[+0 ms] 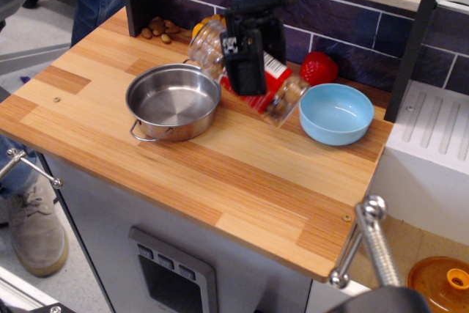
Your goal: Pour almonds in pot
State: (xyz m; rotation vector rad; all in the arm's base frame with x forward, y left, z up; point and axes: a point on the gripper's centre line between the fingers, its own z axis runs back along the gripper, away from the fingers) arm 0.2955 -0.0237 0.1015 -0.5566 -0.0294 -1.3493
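Observation:
My gripper [245,78] is shut on a clear jar [275,78] with a red label and holds it above the counter, behind and right of the pot. The jar lies nearly on its side, with its open mouth to the upper left by the pot's far rim and its base lower, toward the right. Tan almonds [286,99] show through the glass at the base end. The pot [174,100], a shiny steel pan with wire loop handles, stands on the wooden counter and looks empty.
A light blue bowl [335,113] stands right of the jar. A red strawberry-shaped object [318,69] and a mostly hidden orange pumpkin [207,23] sit by the tiled back wall. Loose nuts [157,28] lie at the back left. A white rack [432,137] is at the right.

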